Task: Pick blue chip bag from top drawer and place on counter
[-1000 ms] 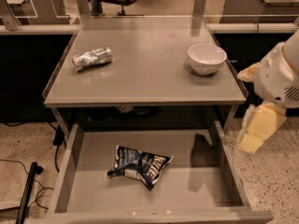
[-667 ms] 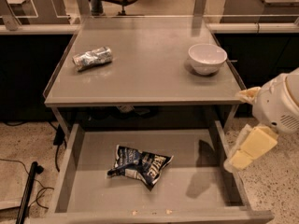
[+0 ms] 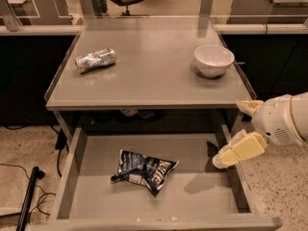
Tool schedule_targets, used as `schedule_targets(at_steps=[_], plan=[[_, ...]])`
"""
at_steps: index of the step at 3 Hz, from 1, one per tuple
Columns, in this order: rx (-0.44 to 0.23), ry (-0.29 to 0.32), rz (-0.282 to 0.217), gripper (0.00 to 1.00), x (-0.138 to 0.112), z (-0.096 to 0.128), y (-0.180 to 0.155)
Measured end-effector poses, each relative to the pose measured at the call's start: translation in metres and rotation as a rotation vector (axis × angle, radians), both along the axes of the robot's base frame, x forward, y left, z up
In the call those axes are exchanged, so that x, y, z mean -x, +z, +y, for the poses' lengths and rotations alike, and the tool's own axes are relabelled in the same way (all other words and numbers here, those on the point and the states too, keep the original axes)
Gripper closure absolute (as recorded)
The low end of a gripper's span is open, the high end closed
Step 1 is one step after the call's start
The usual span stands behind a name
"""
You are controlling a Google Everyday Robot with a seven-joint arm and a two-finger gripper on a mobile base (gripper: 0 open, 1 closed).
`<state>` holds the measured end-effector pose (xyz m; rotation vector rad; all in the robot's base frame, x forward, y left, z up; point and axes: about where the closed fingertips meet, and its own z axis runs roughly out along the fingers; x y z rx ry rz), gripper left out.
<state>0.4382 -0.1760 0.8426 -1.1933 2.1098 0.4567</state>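
The blue chip bag (image 3: 144,169) lies crumpled on the floor of the open top drawer (image 3: 202,203), near its middle. The counter (image 3: 149,76) is the grey table top above the drawer. My gripper (image 3: 230,143) is at the right, over the drawer's right wall, with its cream fingers pointing left toward the drawer. It is about a hand's width right of the bag and holds nothing that I can see.
A white bowl (image 3: 213,59) stands on the counter at the right. A silvery crushed wrapper (image 3: 95,60) lies on the counter at the left. A black pole and cables (image 3: 29,196) lie on the floor left of the drawer.
My arm has come down and moved left, from beside the counter's right edge to over the drawer's right wall. The bag has not moved.
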Motion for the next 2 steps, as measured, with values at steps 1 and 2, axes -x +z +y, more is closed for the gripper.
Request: schedule_targets(at_steps=[1,2], plan=[[0.000,0.000,0.000,0.00,0.000,0.000,0.000],[0.002,0.013,0.019,0.00,-0.003,0.015,-0.017]])
